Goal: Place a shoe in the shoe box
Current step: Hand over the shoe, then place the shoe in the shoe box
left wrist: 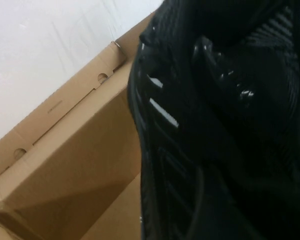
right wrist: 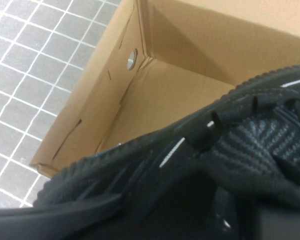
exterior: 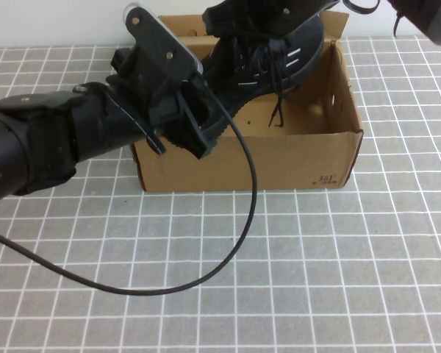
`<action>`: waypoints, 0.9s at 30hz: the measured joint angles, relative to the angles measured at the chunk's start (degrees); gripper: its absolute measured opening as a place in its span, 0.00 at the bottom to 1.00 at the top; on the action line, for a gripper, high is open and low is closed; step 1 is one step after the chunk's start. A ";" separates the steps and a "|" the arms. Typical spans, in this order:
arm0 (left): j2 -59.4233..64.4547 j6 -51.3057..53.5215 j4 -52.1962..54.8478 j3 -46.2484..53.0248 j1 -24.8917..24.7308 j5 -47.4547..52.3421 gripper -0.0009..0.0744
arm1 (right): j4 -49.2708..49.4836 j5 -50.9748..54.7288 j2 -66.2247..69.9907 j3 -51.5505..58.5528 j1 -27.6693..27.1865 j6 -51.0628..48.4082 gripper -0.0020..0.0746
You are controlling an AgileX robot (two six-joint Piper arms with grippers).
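The black sneaker (exterior: 272, 59) hangs tilted over the open brown shoe box (exterior: 279, 158), its laces dangling into the box. My left gripper (exterior: 195, 129) is closing on the shoe's near-left end, above the box's left wall. My right gripper (exterior: 253, 18) reaches in from the far right and is shut on the shoe's upper part near the box's back wall. The shoe (left wrist: 215, 125) fills most of the left wrist view, with the box's inside (left wrist: 65, 165) beside it. In the right wrist view the shoe (right wrist: 230, 165) sits above the box's bare floor (right wrist: 155, 95).
The box stands on a grey table with a white grid (exterior: 316, 279). A black cable (exterior: 235, 243) loops from my left arm over the table in front of the box. A small dark printed mark (exterior: 325, 179) is on the box's front wall.
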 joint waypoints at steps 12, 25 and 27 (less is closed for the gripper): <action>0.00 6.38 0.00 0.00 -0.10 0.22 0.06 | 0.33 1.09 0.00 0.00 0.00 -1.97 0.02; 0.97 9.42 0.00 0.00 -0.10 -0.32 0.04 | 0.49 4.88 -3.38 -0.39 0.00 -17.04 0.45; 0.97 9.97 0.00 -0.52 -0.10 -0.05 0.04 | -0.40 5.49 -4.13 -0.48 0.00 -18.44 0.49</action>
